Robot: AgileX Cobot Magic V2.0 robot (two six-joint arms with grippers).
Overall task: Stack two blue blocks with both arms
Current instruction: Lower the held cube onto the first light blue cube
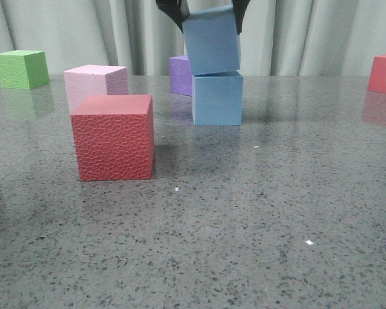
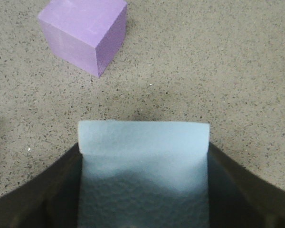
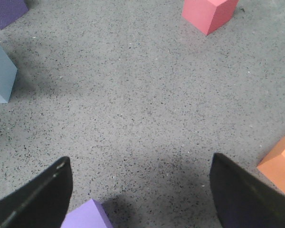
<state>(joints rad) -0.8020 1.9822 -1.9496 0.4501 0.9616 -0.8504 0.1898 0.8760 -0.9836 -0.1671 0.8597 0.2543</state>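
Note:
In the front view one blue block (image 1: 217, 98) stands on the table at the middle back. The second blue block (image 1: 211, 44) is tilted right on top of it; I cannot tell if they touch. My left gripper (image 1: 206, 13) comes down from the top edge and is shut on this upper block. In the left wrist view the held block (image 2: 143, 147) fills the space between the black fingers of the left gripper (image 2: 143, 190) and hides the lower block. My right gripper (image 3: 140, 190) is open and empty over bare table, with a blue block (image 3: 0, 71) far off at the edge.
A textured red cube (image 1: 114, 137) stands front left, a pale pink cube (image 1: 96, 84) behind it, a green cube (image 1: 22, 68) far left. A purple cube (image 1: 180, 74) sits behind the stack. A red cube (image 1: 384, 73) is far right. An orange cube (image 3: 280, 164) and a lilac cube (image 3: 88, 216) lie near my right fingers.

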